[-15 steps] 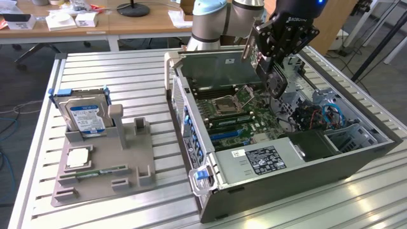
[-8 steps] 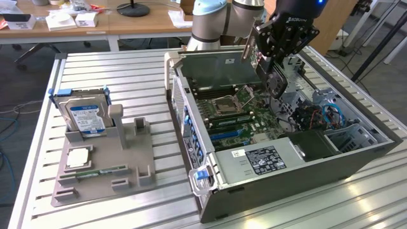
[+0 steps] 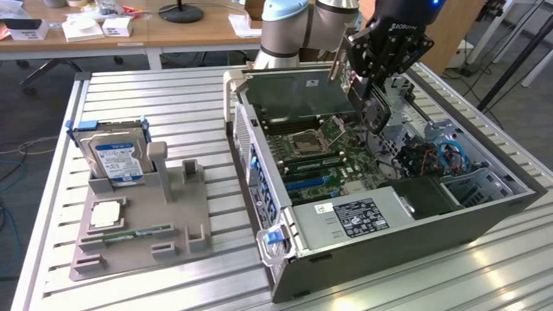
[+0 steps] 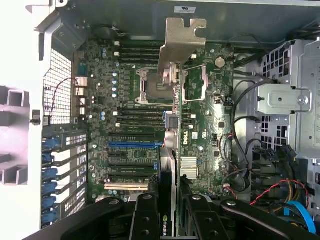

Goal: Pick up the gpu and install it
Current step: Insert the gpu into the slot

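The end effector (image 4: 171, 217) grips the gpu (image 4: 180, 50) edge-on, hanging over the motherboard (image 4: 125, 100) inside the open computer case (image 3: 415, 253).

Single arm (image 3: 289, 26) bent over, wrist (image 3: 393, 16) tilted downward, gripper (image 3: 376, 97) pointing down. Jaws partly closed: black fingers (image 4: 145, 217) clamp both faces of the gpu (image 4: 171, 120), held on edge between them.

A grey holder (image 3: 177, 217) sits on the slatted metal desk (image 3: 173, 91), a blue-labelled hard drive (image 3: 116, 159) upright in its far slot. A square processor chip (image 3: 105, 214) lies flat on it, a narrow green memory stick (image 3: 138, 233) just beside.
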`<state>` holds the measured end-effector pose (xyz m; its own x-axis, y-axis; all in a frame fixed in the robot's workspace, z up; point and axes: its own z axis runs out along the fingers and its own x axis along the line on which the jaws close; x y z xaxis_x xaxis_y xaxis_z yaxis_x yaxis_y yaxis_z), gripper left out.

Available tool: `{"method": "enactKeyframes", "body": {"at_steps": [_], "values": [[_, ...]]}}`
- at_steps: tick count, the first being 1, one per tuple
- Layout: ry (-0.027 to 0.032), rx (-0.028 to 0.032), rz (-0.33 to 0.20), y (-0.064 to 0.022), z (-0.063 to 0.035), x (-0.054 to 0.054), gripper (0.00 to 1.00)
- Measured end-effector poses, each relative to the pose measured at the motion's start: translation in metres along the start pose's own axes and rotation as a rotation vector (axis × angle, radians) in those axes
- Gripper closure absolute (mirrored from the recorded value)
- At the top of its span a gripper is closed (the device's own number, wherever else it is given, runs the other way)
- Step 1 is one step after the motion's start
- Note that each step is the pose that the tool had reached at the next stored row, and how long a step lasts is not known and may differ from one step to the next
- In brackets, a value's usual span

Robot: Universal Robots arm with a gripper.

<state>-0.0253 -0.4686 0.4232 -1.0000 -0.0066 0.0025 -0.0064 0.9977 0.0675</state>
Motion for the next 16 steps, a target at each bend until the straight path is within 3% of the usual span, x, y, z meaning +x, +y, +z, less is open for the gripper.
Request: {"method": "enactKeyframes", "body": {"at_steps": [4, 16], "values": [[0.0012, 0.0, -0.018, 0.0, 0.0, 0.0, 0.74], [0.0157, 0.0007, -0.233, -0.0001, 0.0011, 0.0, 0.74]]}}
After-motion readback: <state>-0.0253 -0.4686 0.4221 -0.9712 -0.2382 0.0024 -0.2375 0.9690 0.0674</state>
